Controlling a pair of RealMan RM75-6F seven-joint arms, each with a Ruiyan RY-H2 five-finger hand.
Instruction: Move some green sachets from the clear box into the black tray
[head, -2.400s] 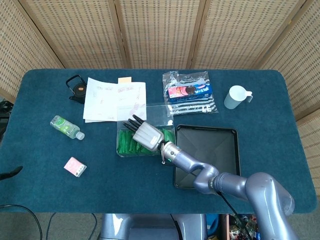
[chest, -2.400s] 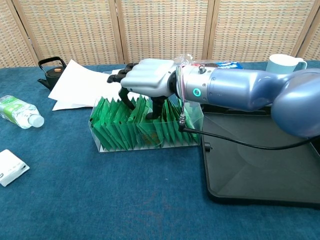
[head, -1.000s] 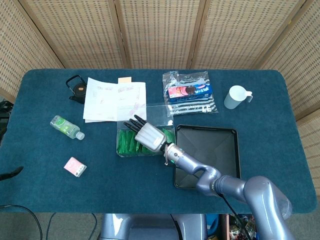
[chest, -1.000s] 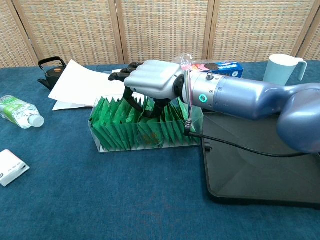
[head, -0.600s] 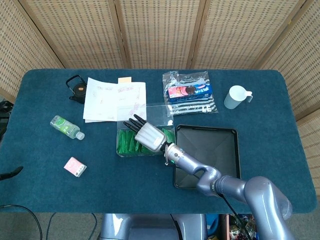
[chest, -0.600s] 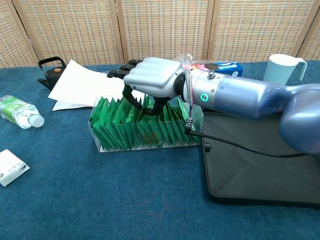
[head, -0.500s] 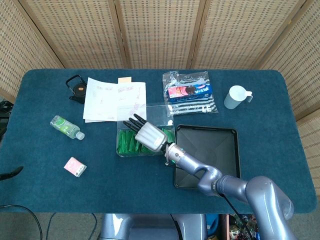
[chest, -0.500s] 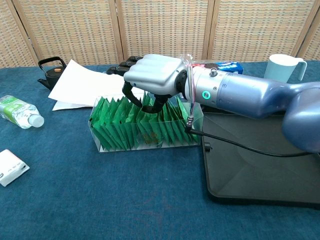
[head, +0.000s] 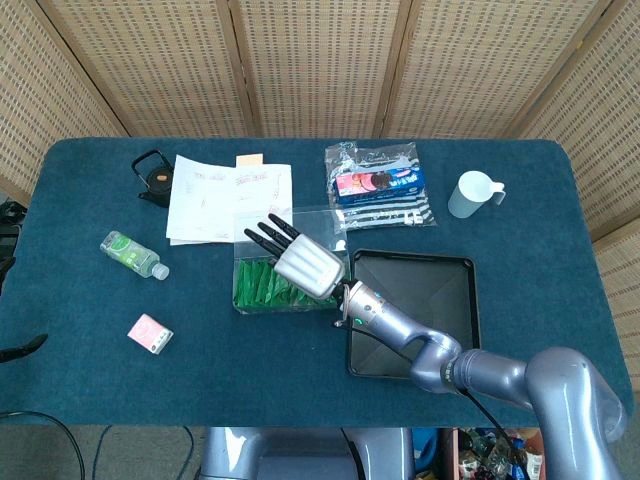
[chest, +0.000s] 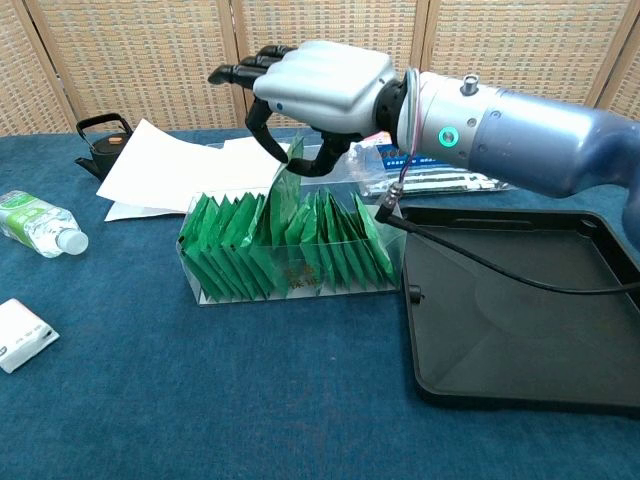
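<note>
The clear box (chest: 296, 284) holds a row of upright green sachets (chest: 235, 245) at the table's middle. My right hand (chest: 320, 72) hangs above the box and pinches one green sachet (chest: 289, 172) by its top between thumb and finger. That sachet is raised, its lower end still among the others. In the head view the right hand (head: 306, 262) covers the right part of the box (head: 258, 288). The black tray (chest: 520, 335) lies right of the box and shows nothing inside; the tray (head: 425, 295) is partly crossed by my forearm. The head view shows my left hand's fingers at its left edge.
Behind the box lie white papers (head: 225, 198) and a black kettle (head: 153, 175). A small bottle (head: 131, 253) and a pink packet (head: 150, 333) sit at the left. A snack bag (head: 381, 186) and a white cup (head: 473, 193) stand at the back right.
My right hand has risen from among the sachets to well above the box, drawing one pinched green sachet upward with it.
</note>
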